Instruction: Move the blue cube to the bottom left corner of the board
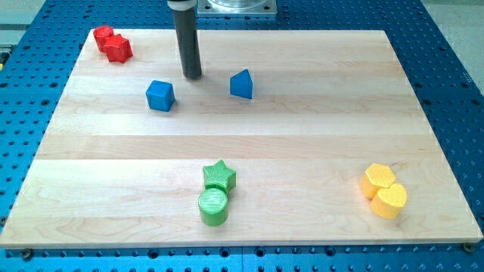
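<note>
- Blue cube [160,95]: on the board [302,136], upper left area, well apart from the bottom left corner.
- My tip [192,76]: just above and to the right of the cube, near but not touching; the arm carries no claw, only the rod.
- Blue wedge-like block [241,84]: right of the tip.
- Red blocks [113,44]: top left corner, touching.
- Green star [219,177] touching green cylinder [214,206]: bottom centre.
- Yellow blocks [383,191]: bottom right, touching.
- Blue perforated bench [446,60] carries the board.

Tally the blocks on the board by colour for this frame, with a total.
Red: 2, touching, at the view's top left
Blue: 2, a cube and a prism-like block
Green: 2, a star and a cylinder
Yellow: 2, touching, at the view's bottom right
Total: 8
</note>
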Controlling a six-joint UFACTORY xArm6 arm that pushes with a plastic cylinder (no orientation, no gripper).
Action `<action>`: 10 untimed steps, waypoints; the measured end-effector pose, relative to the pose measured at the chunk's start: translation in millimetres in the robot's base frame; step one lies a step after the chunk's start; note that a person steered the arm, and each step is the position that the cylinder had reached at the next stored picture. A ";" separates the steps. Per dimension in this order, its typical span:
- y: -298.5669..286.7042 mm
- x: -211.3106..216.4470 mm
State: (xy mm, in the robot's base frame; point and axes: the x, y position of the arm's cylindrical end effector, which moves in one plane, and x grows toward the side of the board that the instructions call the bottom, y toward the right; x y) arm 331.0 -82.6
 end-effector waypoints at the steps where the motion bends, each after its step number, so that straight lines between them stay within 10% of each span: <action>1: -120.9 74.0; 2: -168.2 141.7; 3: -144.5 67.4; 4: -61.1 88.6; 6: -149.2 182.4; 7: -99.0 120.7; 9: -121.0 204.5; 10: -110.4 177.4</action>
State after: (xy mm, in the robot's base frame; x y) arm 508.4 -193.0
